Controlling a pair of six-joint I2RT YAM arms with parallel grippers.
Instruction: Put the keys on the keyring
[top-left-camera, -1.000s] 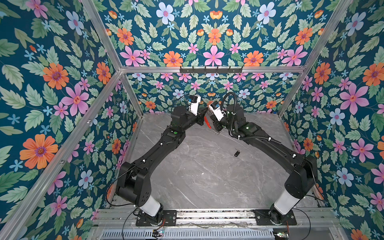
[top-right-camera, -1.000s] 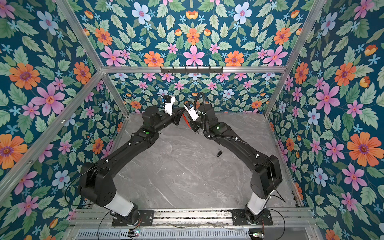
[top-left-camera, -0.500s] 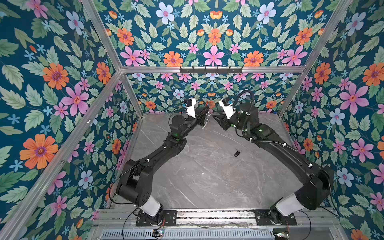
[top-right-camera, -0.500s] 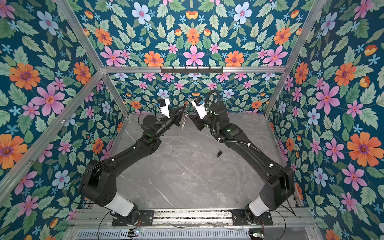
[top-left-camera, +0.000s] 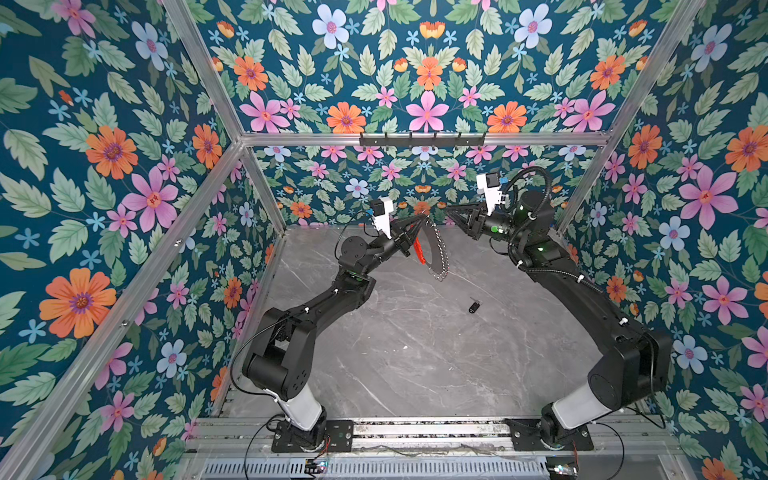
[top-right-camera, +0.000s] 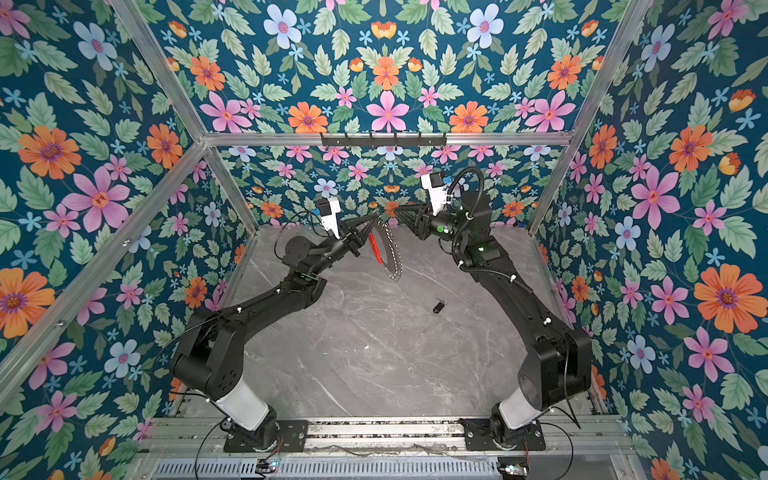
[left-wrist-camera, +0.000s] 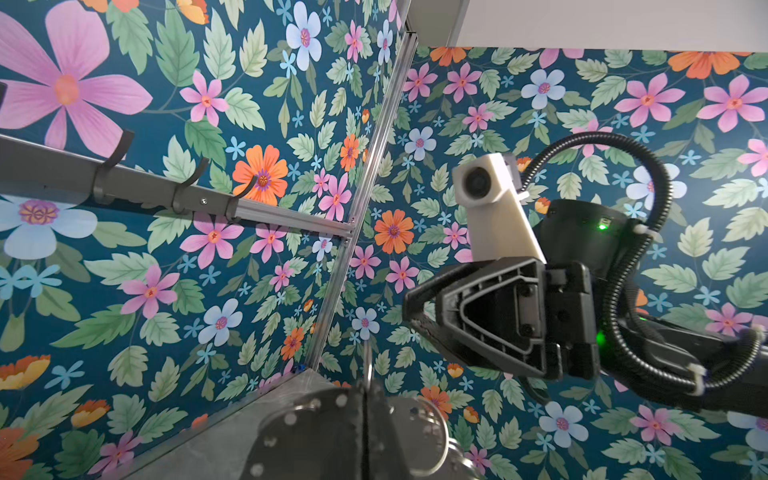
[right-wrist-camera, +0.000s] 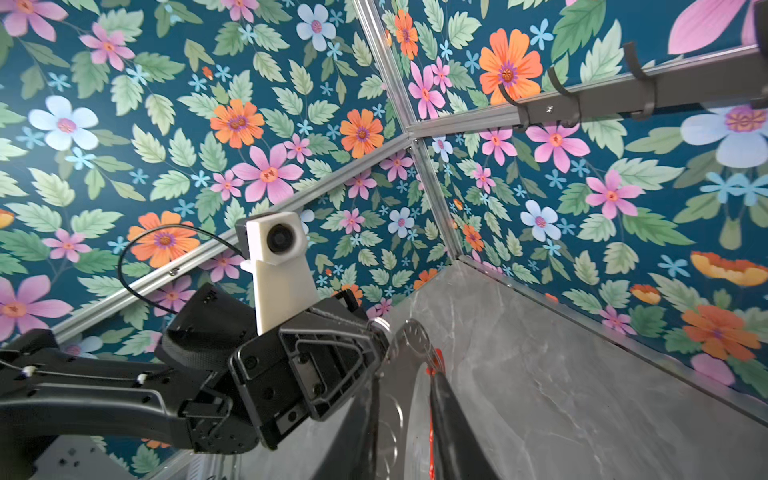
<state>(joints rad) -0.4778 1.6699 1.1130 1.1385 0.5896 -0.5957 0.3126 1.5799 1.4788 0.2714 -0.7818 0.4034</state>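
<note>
While it is pinched by the left end effector (top-left-camera: 422, 218), the keyring (top-left-camera: 418, 250) is flanked at one o'clock by the slightly spread right end effector (top-left-camera: 448, 210).

grey marble tabletop (top-left-camera: 415, 365) below, floral walls (top-left-camera: 104, 187) closing in on three sides, and a black hook rail (top-left-camera: 422, 140) mounted on the aluminium crossbar (top-left-camera: 540, 139) at the back.

A lab robot cell: floral-papered walls (top-left-camera: 104, 232) on aluminium framing (top-left-camera: 291, 139), two arms (top-left-camera: 582, 297) bolted to rails (top-left-camera: 415, 430)
</note>
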